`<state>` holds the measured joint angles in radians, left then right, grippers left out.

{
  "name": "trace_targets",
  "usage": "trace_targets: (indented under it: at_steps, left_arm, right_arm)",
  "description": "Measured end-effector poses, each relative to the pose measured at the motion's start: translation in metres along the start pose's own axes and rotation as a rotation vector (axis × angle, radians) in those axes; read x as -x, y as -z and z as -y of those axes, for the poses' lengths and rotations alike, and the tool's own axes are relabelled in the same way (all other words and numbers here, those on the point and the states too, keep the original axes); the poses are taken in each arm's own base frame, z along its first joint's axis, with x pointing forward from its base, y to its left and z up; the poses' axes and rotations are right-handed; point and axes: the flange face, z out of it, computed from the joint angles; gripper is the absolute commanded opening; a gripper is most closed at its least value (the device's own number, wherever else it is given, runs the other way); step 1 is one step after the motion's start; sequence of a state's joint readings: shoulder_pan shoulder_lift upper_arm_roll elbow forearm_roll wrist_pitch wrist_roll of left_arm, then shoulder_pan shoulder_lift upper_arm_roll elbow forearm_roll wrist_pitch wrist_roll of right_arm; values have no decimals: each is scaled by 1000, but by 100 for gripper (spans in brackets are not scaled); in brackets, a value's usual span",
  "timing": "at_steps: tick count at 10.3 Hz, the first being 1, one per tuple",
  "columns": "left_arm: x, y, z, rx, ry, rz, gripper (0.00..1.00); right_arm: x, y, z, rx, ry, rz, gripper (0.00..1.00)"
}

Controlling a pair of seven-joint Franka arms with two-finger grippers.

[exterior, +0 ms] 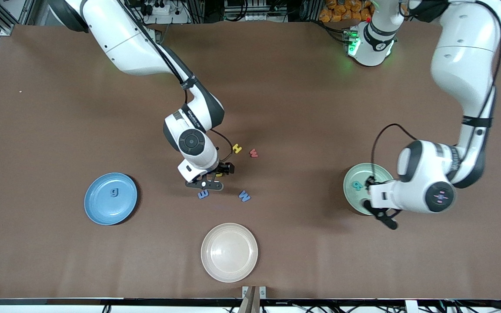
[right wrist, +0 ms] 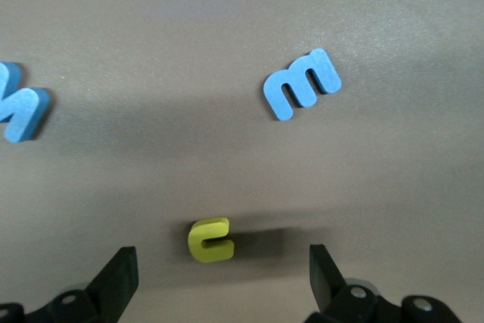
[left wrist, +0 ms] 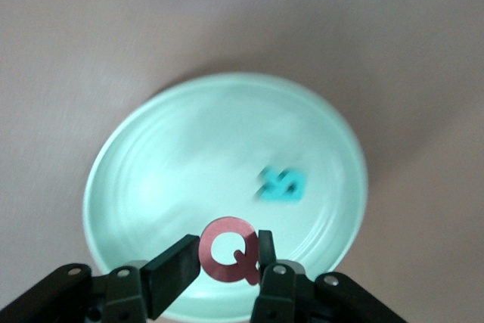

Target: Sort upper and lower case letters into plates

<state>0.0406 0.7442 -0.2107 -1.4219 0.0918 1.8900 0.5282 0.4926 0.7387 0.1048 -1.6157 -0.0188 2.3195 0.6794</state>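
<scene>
My left claw (left wrist: pixel 227 266) grips a red capital Q (left wrist: pixel 228 250) over the mint-green plate (left wrist: pixel 121 164), where a teal letter (left wrist: pixel 282 184) already lies, ready to drop it among the capitals. My right claw (right wrist: pixel 219 277) hangs spread above the yellow lowercase c (right wrist: pixel 209 238) on the tabletop (exterior: pixel 298 108), bound for the blue plate (exterior: pixel 96 208) with its g (exterior: pixel 114 191)

Two glossy white arms with dark grey joint bands, round black caps, thin black cables looped alongside, black two-finger grippers, green-lit white base collar
</scene>
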Motion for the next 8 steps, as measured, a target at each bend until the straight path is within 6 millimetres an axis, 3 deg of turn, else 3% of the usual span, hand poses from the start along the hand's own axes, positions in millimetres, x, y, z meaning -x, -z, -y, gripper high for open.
trace_targets:
  at_steps: [2, 3, 6, 7, 8]
  left_arm:
    - [14, -15, 13, 25, 6, 22, 38]
    - [11, -18, 8, 28, -2, 23, 46]
    - [-2, -26, -3, 17, -24, 3, 52]
    - [-3, -30, -2, 18, -24, 1, 68]
    - [-4, -33, -1, 19, -23, 1, 92]
  right_arm:
    - [2, -11, 0, 6, 15, 1, 100]
    - [3, -17, 0, 6, 22, -6, 100]
    - [5, -24, 3, 10, 34, -11, 100]
    - [5, -24, 3, 10, 36, -11, 100]
    - [5, -24, 3, 10, 37, -11, 100]
